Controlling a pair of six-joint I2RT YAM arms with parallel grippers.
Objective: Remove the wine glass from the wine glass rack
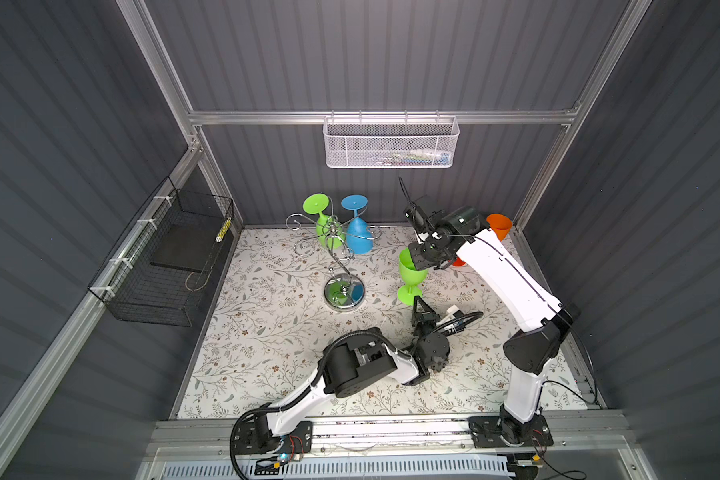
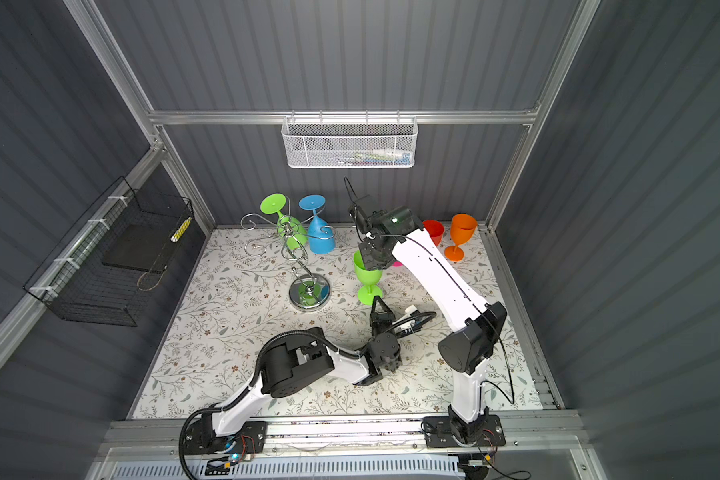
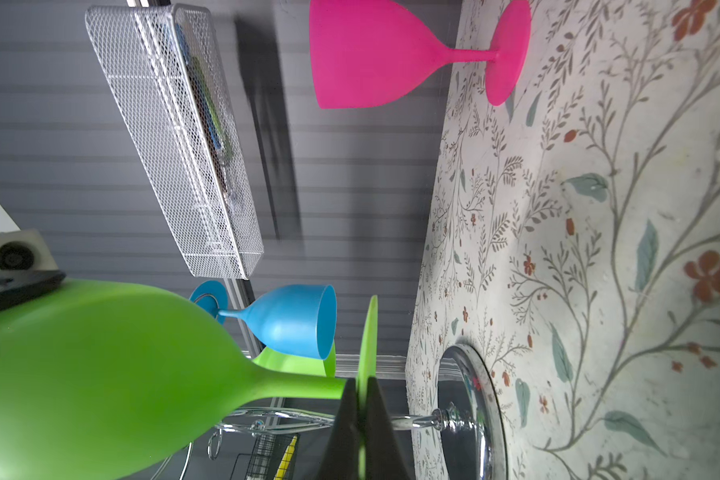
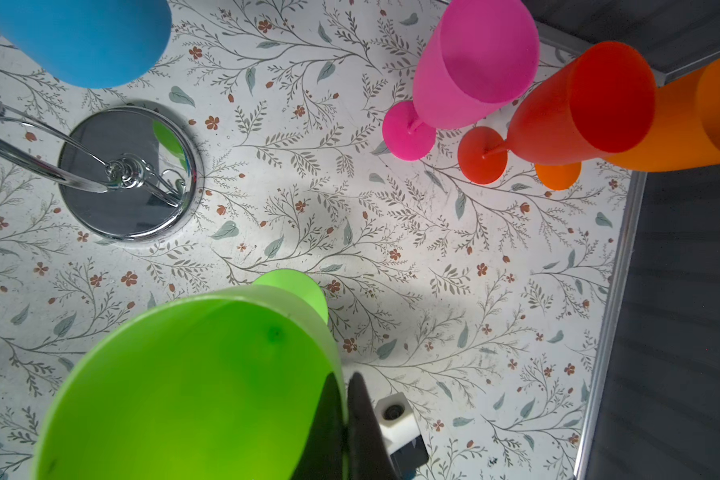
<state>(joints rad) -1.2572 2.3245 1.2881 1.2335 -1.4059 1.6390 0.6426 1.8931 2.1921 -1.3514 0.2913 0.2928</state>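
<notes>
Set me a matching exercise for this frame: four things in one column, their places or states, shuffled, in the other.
1 blue glass
2 upright green glass
3 pink glass
4 white mesh basket

A hooked on the back rail
B standing on the table, no gripper on it
C hanging upside down on the wine glass rack
D foot pinched by the left gripper, rim by the right gripper

Pairs: 1-C, 2-D, 3-B, 4-A

White mesh basket (image 1: pixel 362 149) on back wall, black wire basket (image 1: pixel 150 303) (1 dark slab (image 1: pixel 179 249) inside) on side wall.
</notes>
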